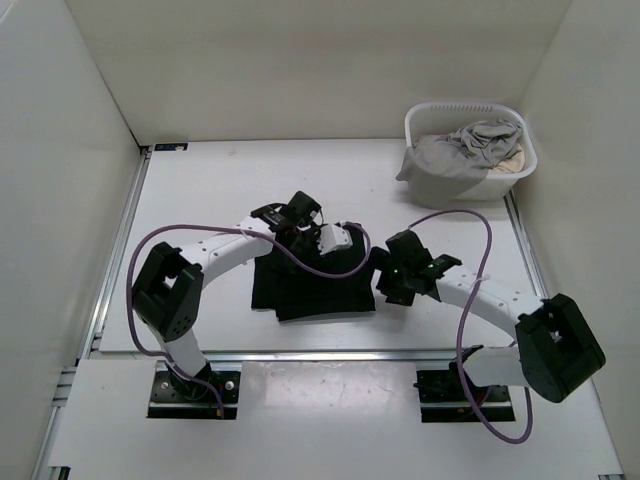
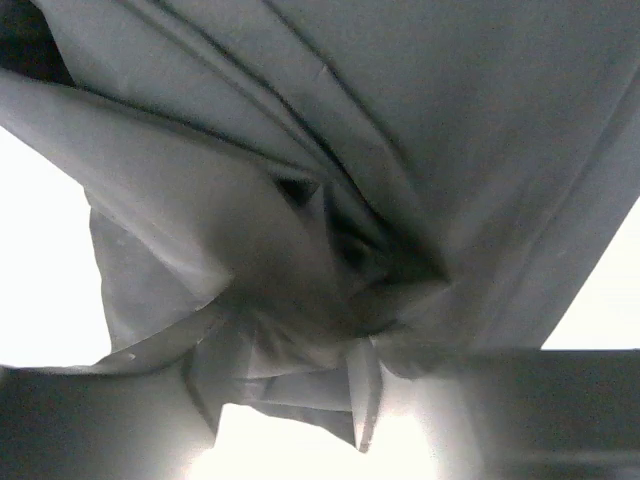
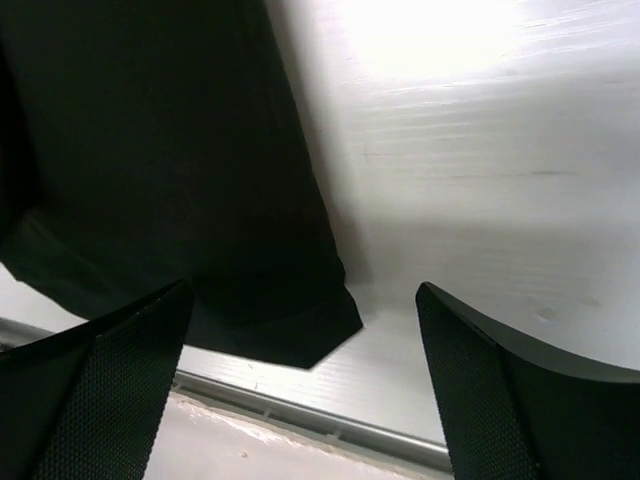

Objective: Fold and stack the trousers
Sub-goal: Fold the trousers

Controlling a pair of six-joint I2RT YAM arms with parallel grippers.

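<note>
The black trousers [image 1: 315,285] lie folded into a rough square in the middle of the table. My left gripper [image 1: 335,240] is down on their far edge. In the left wrist view the trousers [image 2: 400,150] fill the frame, washed out to grey, and their folds pucker into a bunch between the jaws of my left gripper [image 2: 300,370], which is closing on that bunch. My right gripper [image 1: 388,278] sits just off the right edge of the trousers. In its own view my right gripper [image 3: 302,295] stands wide open over the table, with a corner of the trousers [image 3: 290,335] lying ahead of the fingers.
A white basket [image 1: 450,108] at the back right holds a light grey garment [image 1: 470,145] and a beige cloth [image 1: 516,156]. A metal rail [image 3: 330,425] runs along the table's near edge. White walls close in the table on three sides.
</note>
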